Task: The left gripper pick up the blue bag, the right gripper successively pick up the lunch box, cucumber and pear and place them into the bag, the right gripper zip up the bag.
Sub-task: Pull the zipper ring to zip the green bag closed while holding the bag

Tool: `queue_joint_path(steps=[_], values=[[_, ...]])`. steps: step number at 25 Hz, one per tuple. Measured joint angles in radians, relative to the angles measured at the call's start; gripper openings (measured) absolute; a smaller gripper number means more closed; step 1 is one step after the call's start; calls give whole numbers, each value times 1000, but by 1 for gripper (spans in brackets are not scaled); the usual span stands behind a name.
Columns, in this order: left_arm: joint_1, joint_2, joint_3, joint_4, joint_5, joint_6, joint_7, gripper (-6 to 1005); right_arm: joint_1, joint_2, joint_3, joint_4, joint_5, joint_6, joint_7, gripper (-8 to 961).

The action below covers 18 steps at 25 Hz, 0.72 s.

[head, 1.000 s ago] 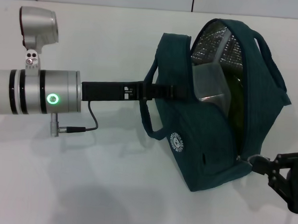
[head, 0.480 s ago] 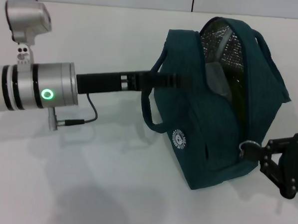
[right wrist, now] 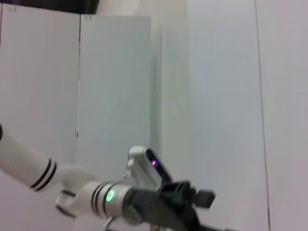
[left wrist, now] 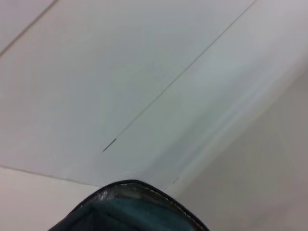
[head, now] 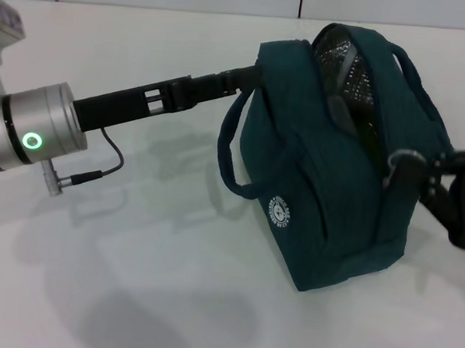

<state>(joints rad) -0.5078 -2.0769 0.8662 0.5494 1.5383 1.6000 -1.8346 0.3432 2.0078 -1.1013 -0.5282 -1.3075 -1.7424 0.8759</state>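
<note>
The left gripper point(head: 249, 75) reached in from the left side of the head view and met the upper left edge of the blue bag point(head: 325, 187); its fingertips were spread and not pinching the rim, though the bag stood upright on the white table point(head: 133, 278) as if supported there. A green indicator lit the silver joint of that arm. Moving right, the bag's mouth gaped only at the top, showing silvery lining and a dark green shape that was probably the cucumber point(head: 369, 134); the lunch box and pear were not visible outside the bag, so loading appeared complete. At the right edge, the right gripper point(head: 420, 172) was pinched on the silver ring pull point(head: 401, 161), which sat partway up the zipper track — judged, the zip-up step was in progress with the upper stretch left to close. The only marking was a small round white logo point(head: 280, 212) on the bag's front — its lettering was too small to read.
</note>
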Motion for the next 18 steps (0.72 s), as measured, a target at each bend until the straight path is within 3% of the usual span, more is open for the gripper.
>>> queue_joint_path(steps=[7,13,18], values=[[19,4,-13,0,-3,9,19,815,104,5,-2,0,40,38,14,17],[51,8,-110,1,-10,60,65,814,221,16,-15,9,42,78,23,19],[79,7,-139,1,-27,68,89,812,269,20,-39,11,89,134,24,21]])
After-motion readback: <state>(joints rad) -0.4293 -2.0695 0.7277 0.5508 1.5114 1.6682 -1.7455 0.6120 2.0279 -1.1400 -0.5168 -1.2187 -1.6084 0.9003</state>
